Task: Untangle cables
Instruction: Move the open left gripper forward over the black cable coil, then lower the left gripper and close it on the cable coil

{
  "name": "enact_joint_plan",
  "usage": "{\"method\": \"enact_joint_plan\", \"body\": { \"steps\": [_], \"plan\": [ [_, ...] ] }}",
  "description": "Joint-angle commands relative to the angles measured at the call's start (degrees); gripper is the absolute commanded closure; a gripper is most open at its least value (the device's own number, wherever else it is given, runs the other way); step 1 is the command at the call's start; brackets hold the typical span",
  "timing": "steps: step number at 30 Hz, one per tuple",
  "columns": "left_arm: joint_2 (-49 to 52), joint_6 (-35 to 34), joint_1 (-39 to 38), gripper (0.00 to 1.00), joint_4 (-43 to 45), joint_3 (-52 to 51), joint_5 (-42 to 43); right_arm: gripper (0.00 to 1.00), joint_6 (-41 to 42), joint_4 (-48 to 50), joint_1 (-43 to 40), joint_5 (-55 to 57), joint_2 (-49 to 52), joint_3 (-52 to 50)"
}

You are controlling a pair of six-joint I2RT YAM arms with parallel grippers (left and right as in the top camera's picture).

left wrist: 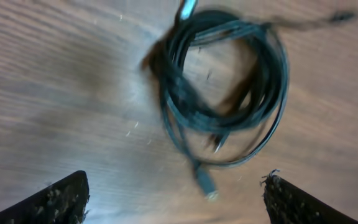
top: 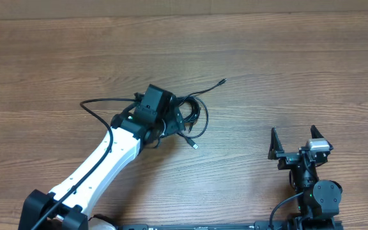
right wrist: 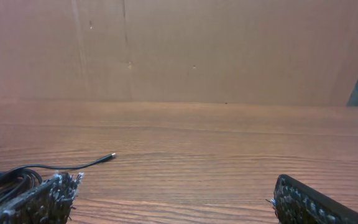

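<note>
A coiled bundle of thin black cables (top: 193, 118) lies on the wooden table near the middle, with one strand running up right to a plug (top: 223, 81) and a silver-tipped plug (top: 194, 145) sticking out below. My left gripper (top: 174, 121) hovers right over the bundle, open and empty; in the left wrist view the coil (left wrist: 229, 87) lies ahead of the spread fingers (left wrist: 176, 199), blurred. My right gripper (top: 294, 139) is open and empty at the lower right, far from the bundle. In the right wrist view one cable end (right wrist: 107, 157) shows at the left.
The thicker black cable of the left arm (top: 98, 115) loops out over the table to the left of the bundle. A brown wall (right wrist: 179, 50) stands behind the table's far edge.
</note>
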Motion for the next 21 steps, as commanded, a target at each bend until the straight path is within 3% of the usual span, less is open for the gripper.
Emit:
{"method": "enact_joint_plan", "body": {
  "steps": [1,5,7,11,13,14,16,21],
  "plan": [
    [3.3,-10.3,0.0,0.09,1.9,1.1,-1.2,0.0,-0.6,0.4,-0.2,-0.1,-0.6,-0.6],
    [8.4,-15.9,-0.1,0.09,3.5,1.1,-1.3,0.0,-0.6,0.4,-0.2,-0.1,-0.6,-0.6],
    [11.5,-16.2,0.0,0.14,6.8,1.1,-1.2,0.0,-0.6,0.4,-0.2,-0.2,-0.6,-0.6],
    [15.4,-16.2,0.0,0.5,12.6,1.1,-1.1,0.0,-0.6,0.4,-0.2,-0.1,-0.6,-0.6],
    [16.1,-16.2,0.0,0.6,13.3,1.1,-1.1,0.0,-0.6,0.4,-0.2,-0.1,-0.6,-0.6],
    [16.3,-15.7,0.0,0.79,12.7,1.1,-1.1,0.0,-0.6,0.4,-0.2,-0.2,-0.6,-0.6],
    [16.3,-12.5,0.0,0.93,10.7,1.1,-0.2,0.0,-0.6,0.4,-0.2,-0.2,-0.6,-0.6],
    [16.3,-0.8,0.0,0.96,3.7,1.1,3.3,0.0,-0.6,0.4,-0.2,-0.1,-0.6,-0.6]
  ]
}}
